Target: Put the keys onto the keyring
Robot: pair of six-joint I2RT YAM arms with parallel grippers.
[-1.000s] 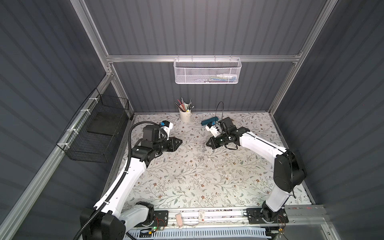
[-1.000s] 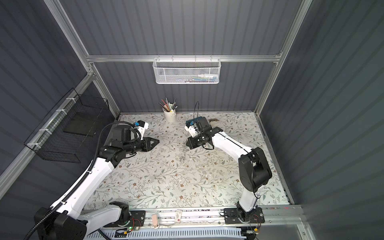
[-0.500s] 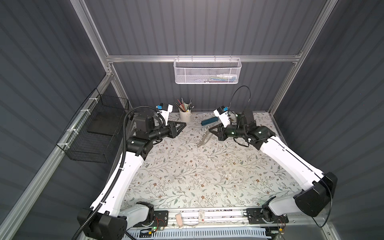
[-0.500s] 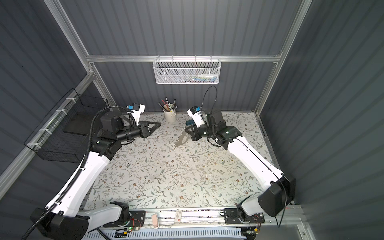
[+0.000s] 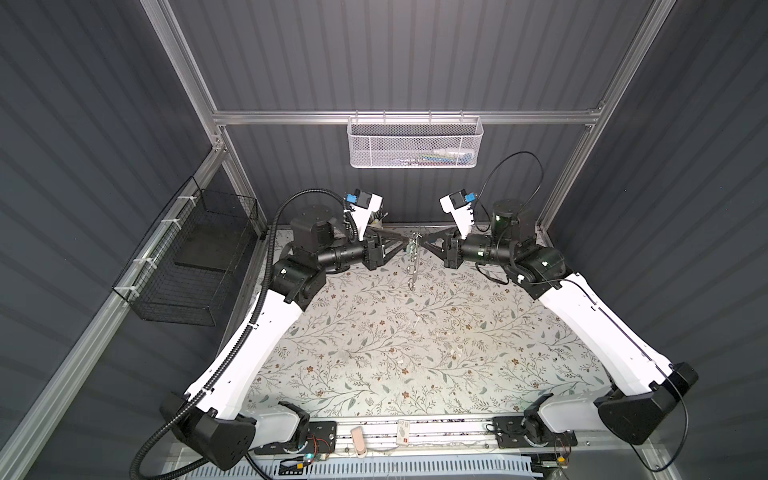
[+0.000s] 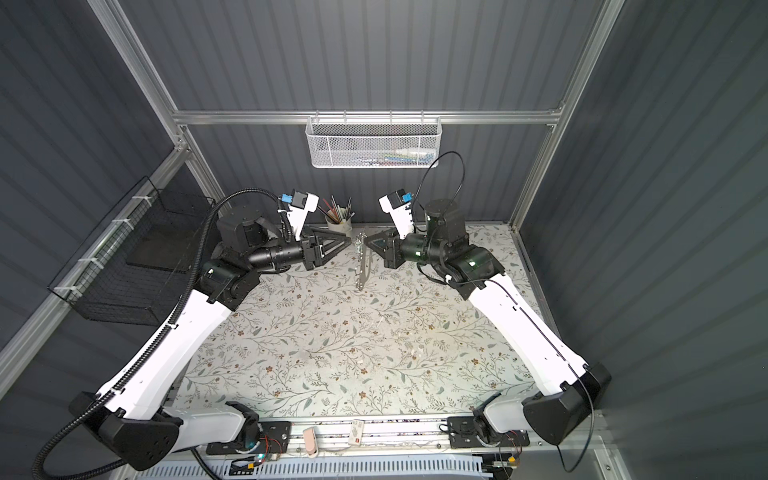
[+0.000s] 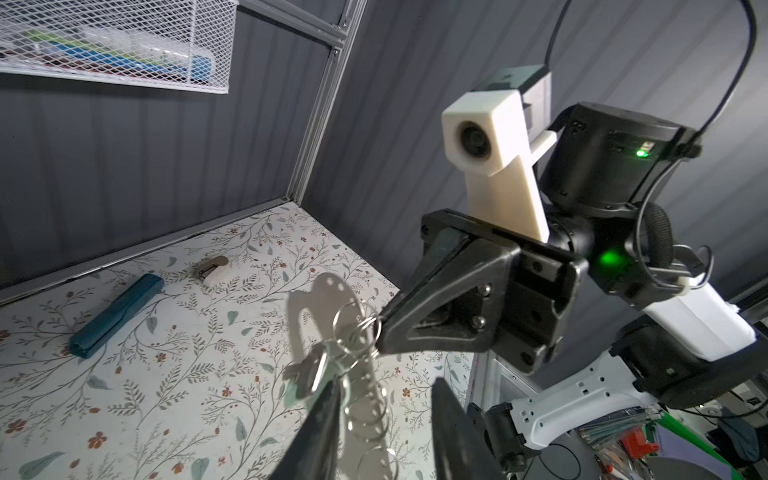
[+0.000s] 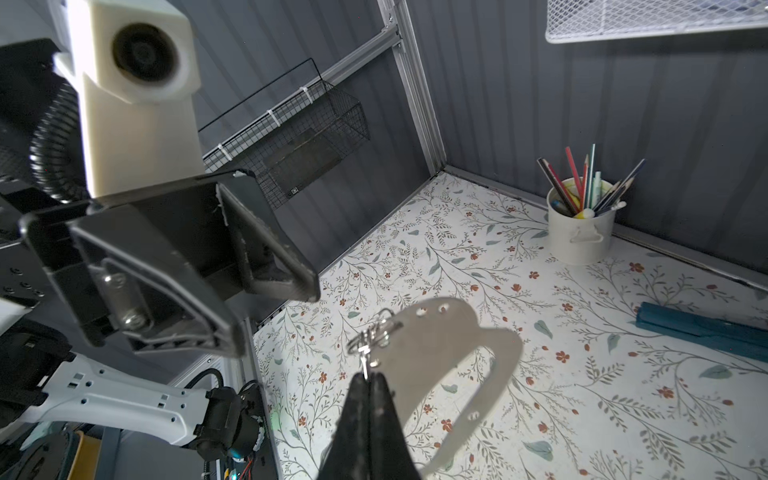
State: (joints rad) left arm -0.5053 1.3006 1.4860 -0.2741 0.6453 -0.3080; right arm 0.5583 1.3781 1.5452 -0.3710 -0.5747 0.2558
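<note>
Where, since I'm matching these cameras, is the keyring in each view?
In a top view: the keyring hangs edge-on near the middle, toward the back.
In a top view: the keyring shows edge-on in the same spot.
Left wrist: the keyring is broadside, one ring pinched by the right gripper.
Right wrist: the keyring is broadside, just beyond that gripper's shut tips.
Shared landmark: the hanging white mesh basket.

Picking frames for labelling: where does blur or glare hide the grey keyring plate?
Left wrist view: flat grey metal keyring plate soft, too near the lens. Right wrist view: plate soft, left arm's white camera mount blurred. Both top views: sharp, but plate edge-on and tiny.
</note>
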